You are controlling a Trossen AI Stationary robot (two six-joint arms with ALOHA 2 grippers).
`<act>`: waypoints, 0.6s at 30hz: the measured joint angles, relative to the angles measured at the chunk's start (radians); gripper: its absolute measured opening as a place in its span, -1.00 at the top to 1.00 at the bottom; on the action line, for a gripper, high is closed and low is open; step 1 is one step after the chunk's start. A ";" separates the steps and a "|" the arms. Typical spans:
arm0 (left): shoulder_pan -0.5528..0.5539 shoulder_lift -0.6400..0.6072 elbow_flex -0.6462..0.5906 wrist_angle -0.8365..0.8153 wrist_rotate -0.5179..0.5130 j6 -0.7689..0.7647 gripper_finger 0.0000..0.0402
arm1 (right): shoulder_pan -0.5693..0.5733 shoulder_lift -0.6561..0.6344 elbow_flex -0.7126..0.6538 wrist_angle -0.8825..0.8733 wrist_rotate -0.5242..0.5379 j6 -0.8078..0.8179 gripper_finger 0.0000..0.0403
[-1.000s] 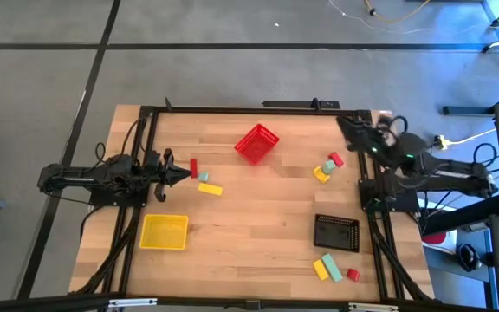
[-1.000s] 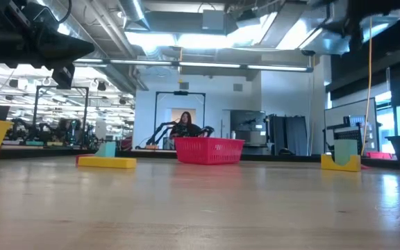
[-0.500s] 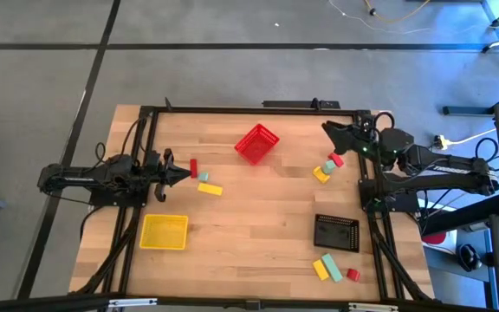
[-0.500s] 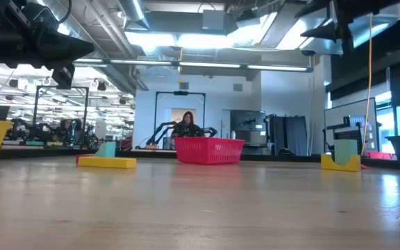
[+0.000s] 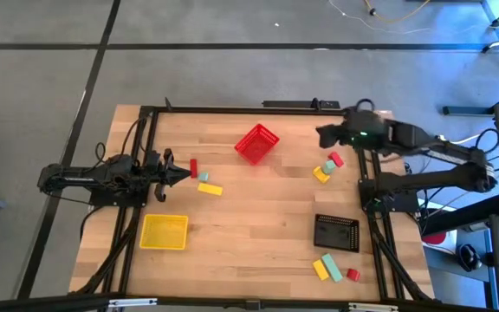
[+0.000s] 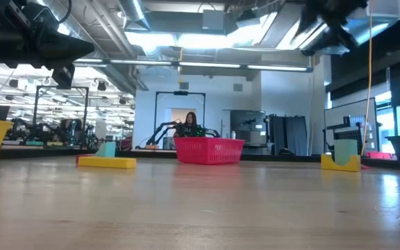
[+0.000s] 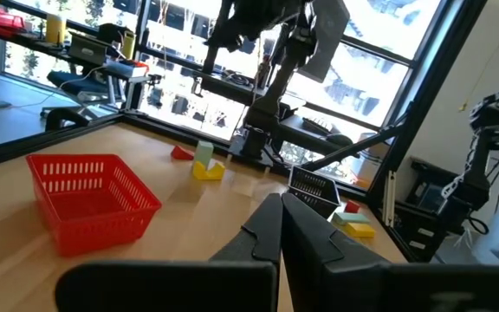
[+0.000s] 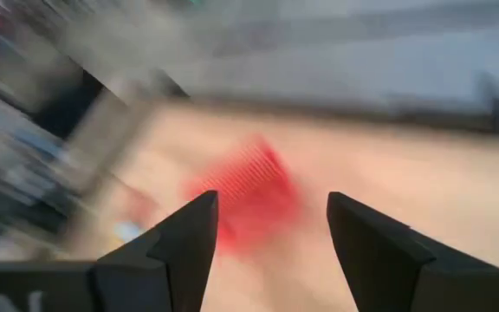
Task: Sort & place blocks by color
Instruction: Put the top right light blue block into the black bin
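Note:
Three groups of blocks lie flat on the wooden table. A red block (image 5: 194, 167), a mint one (image 5: 204, 176) and a yellow one (image 5: 210, 188) lie near the left side. A second group (image 5: 327, 166) lies at the right, and a third group (image 5: 334, 269) lies at the near right. My left gripper (image 5: 180, 176) (image 7: 281, 227) is shut and empty, hovering level just left of the first group. My right gripper (image 5: 322, 134) (image 8: 271, 227) is open and empty, high above the table beyond the right group, tipped down toward the red bin (image 8: 241, 198).
The red bin (image 5: 256, 144) stands at the far middle, a yellow bin (image 5: 164, 231) at the near left and a black bin (image 5: 337, 232) at the near right. A black frame (image 5: 232, 109) runs along the table's edges. A person (image 6: 189, 123) sits in the room far behind.
My right gripper has swung from the table's far right corner toward the left and come down a little. It has tipped from pointing level to slanting down at the table, and it has stayed open. Its wrist view is blurred by the motion. No block has moved.

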 joint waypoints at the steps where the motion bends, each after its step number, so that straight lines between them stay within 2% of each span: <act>1: 0.000 0.000 0.000 0.000 0.000 0.000 1.00 | -0.023 0.040 0.033 -0.103 -0.036 0.009 -0.09; 4: 0.000 0.000 0.000 0.000 0.000 0.000 1.00 | -0.069 0.142 0.061 -0.314 -0.125 0.012 -0.09; 8: 0.000 0.000 0.000 0.000 0.000 0.000 1.00 | -0.082 0.216 0.022 -0.387 -0.195 0.008 -0.09; 18: 0.000 0.000 0.000 0.000 0.000 0.000 1.00 | -0.082 0.276 -0.136 -0.351 -0.216 0.068 -0.09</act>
